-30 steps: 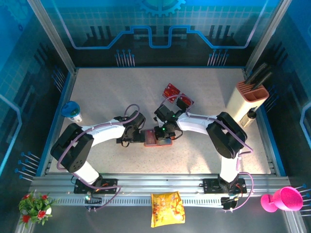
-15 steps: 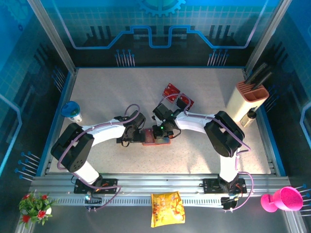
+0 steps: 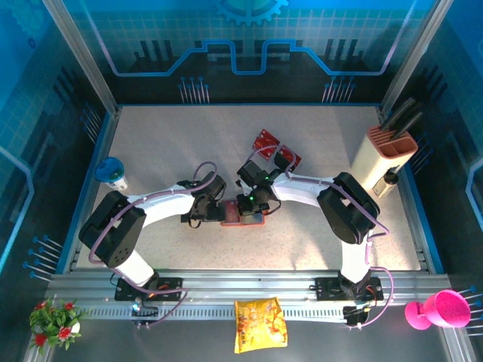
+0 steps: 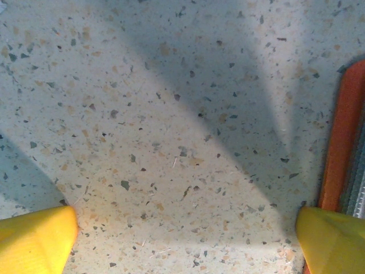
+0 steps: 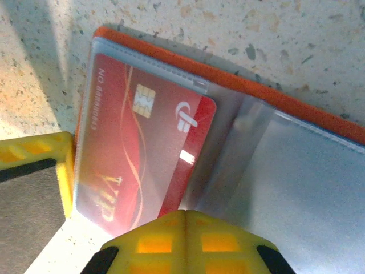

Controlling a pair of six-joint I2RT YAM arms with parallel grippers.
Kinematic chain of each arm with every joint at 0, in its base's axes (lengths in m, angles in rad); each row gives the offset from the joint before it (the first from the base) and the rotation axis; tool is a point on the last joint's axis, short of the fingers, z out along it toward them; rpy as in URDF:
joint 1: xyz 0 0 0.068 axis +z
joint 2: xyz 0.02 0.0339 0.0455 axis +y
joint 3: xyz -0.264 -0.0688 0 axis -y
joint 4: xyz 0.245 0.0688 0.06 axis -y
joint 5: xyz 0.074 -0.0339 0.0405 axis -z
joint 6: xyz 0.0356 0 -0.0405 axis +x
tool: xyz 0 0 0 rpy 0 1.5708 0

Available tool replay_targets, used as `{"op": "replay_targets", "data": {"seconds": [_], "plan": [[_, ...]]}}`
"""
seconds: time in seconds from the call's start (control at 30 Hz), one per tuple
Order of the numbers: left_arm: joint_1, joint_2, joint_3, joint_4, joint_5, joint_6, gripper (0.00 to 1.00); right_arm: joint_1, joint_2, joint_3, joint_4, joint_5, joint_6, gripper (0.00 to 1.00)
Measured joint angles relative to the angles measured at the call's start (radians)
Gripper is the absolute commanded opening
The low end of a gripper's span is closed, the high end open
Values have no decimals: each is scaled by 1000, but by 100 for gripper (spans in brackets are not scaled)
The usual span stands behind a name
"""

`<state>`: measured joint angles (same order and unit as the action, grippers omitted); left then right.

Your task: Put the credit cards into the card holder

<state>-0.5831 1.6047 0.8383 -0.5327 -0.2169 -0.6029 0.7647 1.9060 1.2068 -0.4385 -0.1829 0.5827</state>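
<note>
The card holder [image 3: 235,219] lies open on the table between both grippers, orange rim [image 5: 228,74] showing. A red credit card [image 5: 137,148] with a chip and gold "VIP" lettering sits under its clear sleeve. My right gripper [image 5: 185,240] is shut, its tips pressed together at that card's lower edge, gripping the holder's thin edge. My left gripper [image 4: 182,240] is open, one fingertip [image 4: 331,240] on the holder's orange edge [image 4: 342,142], the other on bare table. Two more red credit cards [image 3: 266,141] [image 3: 287,158] lie farther back.
A blue-and-white cup [image 3: 113,172] stands at the left. A beige block with dark handles [image 3: 385,154] stands at the right. On the front rail lie a yellow snack bag [image 3: 259,324], a pink cup [image 3: 441,309] and flowers [image 3: 53,320].
The right gripper and the card holder slid slightly left early in the second, then held still. The left arm has not moved.
</note>
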Motion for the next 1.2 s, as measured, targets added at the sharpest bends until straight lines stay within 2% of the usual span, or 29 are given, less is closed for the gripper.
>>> {"op": "replay_targets", "data": {"seconds": [0.37,0.6,0.83,1.2], "plan": [[0,-3,1,-4,0,0,99,-12,13,31,-10,-6,-9,0],[0,-60,17,-15,5,-1,99,-117,-93,-15,-18,-4,-35,0],[-3,-87,90,-12,32,-26,99,-183,-107,-41,-18,-11,-69,0],[-90,34,193,-7,56,-50,99,-183,-55,-42,-10,-34,-90,0]]}}
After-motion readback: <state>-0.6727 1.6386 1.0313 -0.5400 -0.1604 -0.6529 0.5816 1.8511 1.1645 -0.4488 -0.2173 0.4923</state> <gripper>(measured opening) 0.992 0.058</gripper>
